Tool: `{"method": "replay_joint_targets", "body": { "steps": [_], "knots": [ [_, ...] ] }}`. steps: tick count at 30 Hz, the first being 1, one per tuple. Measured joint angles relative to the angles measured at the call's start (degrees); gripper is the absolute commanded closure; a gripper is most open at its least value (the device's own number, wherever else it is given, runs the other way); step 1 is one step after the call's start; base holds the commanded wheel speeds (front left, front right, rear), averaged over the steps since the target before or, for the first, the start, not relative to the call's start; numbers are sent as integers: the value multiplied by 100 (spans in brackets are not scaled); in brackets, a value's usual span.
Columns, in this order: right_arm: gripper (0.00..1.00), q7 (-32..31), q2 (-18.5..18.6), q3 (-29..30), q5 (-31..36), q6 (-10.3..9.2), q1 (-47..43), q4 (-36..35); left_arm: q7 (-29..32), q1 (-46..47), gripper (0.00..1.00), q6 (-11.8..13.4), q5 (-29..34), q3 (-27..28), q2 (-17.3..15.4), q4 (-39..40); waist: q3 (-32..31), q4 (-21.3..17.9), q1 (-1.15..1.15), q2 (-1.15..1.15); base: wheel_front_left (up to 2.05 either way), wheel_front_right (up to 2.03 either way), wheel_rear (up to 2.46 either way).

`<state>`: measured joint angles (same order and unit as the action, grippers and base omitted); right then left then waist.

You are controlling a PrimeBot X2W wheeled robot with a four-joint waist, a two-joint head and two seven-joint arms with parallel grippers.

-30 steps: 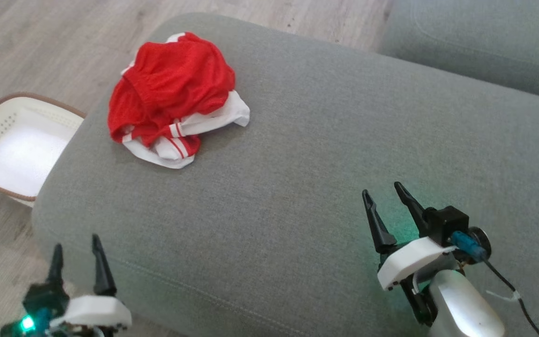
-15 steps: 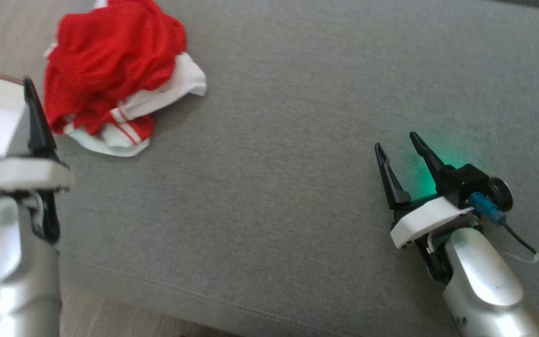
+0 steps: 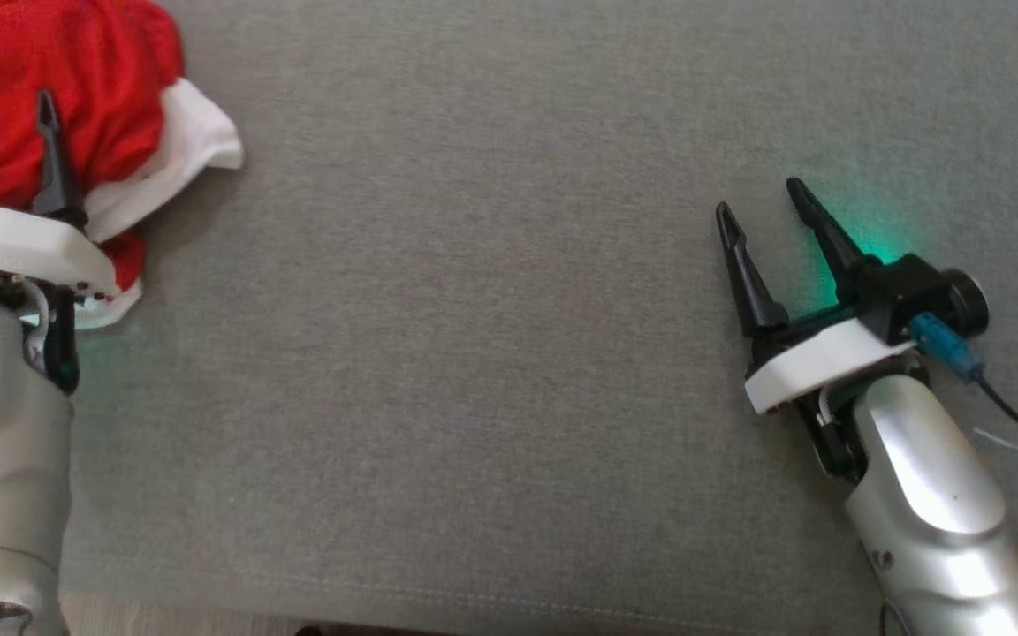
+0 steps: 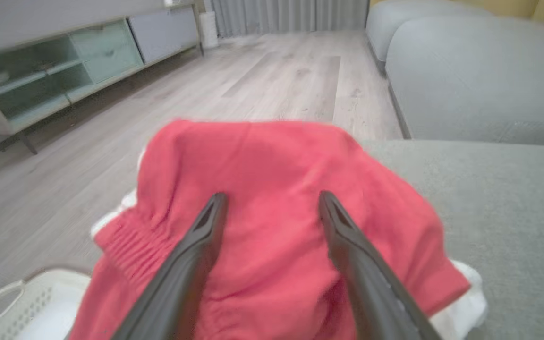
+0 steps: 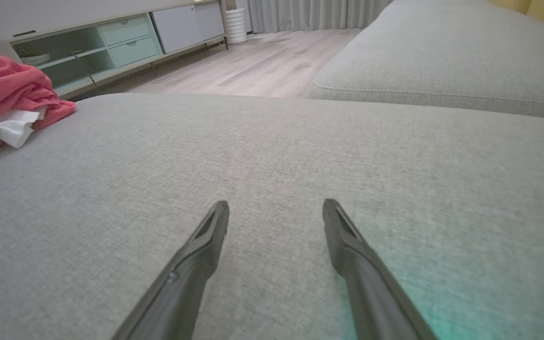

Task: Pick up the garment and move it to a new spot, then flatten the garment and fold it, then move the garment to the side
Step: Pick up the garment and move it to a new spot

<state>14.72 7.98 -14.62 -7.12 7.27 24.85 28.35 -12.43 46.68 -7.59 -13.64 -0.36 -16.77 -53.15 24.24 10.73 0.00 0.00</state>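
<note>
**A:** Left wrist view first: what are the fingers doing?

**B:** The left gripper (image 4: 272, 196) has its two fingers spread wide with nothing clamped between them. They are framed right against the red-and-white garment (image 4: 262, 156). I cannot tell whether the tips touch the cloth yet.

**A:** And a second ago?

**B:** That gripper sat low beside the front edge of the cushion (image 3: 474, 309), well apart from the garment. It has since come forward to the heap. The head camera swung too, so the garment's slide across the picture is the camera's doing, not the cloth's. The garment is still crumpled at the cushion's far left corner.

**A:** What does that mean for the task?

**B:** I judge the pick-up is about to begin. Closing on the bunched top would be next, and moving, flattening and folding are all still undone.

**A:** The other arm?

**B:** The right gripper (image 3: 758, 197) stays parted and holds nothing, low over bare cushion and well away from the garment.

**A:** Counts?

**B:** One garment, two grippers and four fingers. There is one white basket (image 4: 31, 293) on the floor (image 4: 276, 71) beside the cushion. A second cushion (image 5: 442, 61) lies beyond it, and one cabinet (image 4: 64, 71) stands by the wall.
</note>
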Motion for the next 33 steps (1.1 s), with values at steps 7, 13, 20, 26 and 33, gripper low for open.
{"method": "replay_joint_targets", "body": {
  "steps": [7, 13, 20, 26, 33],
  "knots": [
    [0, 24, -64, -26, -88, 2, 188, 11, 227, 246, 100, 56, -51, -38, -104, -828, 130, -300, 0, 0, 0, 0, 0],
    [0, 23, -87, 47, -133, 2, 124, 181, -90, 453, 100, 138, 84, -188, -219, -768, -98, -382, 0, 0, 0, 0, 0],
    [0, 15, -275, 112, -221, 2, -298, 326, -187, 869, 100, 99, 312, -579, -191, 166, -628, -485, -1, 0, 0, 0, 0],
    [0, 13, -403, 5, -346, 2, -482, 350, -229, 900, 100, 44, 303, -1068, 123, 1076, -1038, -882, -1, 0, 0, 0, 0],
    [0, 12, -412, -134, -555, 2, -699, 321, -232, 590, 100, 0, -152, -1844, 1047, 1777, -1354, -1580, -1, 0, 0, 0, 0]
  ]
}}
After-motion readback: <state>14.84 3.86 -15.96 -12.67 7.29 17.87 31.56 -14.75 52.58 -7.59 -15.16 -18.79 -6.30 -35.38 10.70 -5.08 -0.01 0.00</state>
